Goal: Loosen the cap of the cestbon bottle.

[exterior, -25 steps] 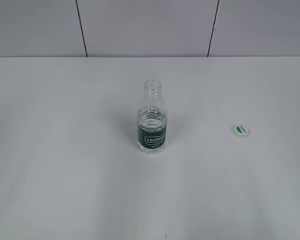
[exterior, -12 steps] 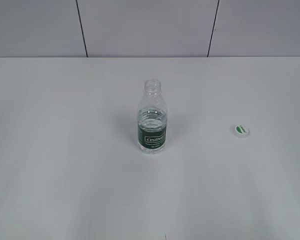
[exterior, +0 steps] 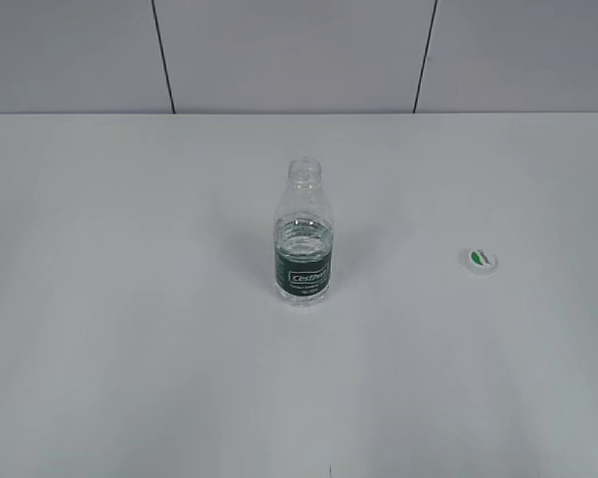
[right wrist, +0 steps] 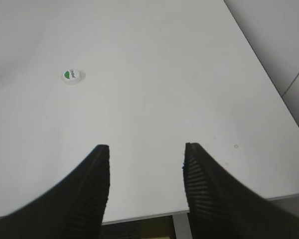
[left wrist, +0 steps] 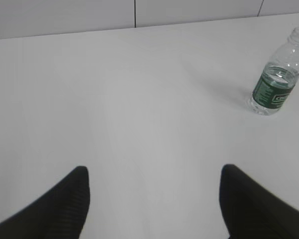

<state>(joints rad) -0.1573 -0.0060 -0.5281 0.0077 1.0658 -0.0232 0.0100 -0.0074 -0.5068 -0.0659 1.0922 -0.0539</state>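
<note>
The cestbon bottle [exterior: 304, 234] stands upright, uncapped; its cap [exterior: 479, 260] lies well right (leaf mark up) — left gripper [left wrist: 154, 186] and right gripper [right wrist: 146, 162] both released, empty.

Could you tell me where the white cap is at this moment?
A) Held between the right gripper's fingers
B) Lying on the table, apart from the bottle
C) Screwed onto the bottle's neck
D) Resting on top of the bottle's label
B: the cap lies on the table well apart from the cestbon bottle, whose neck is open.
</note>
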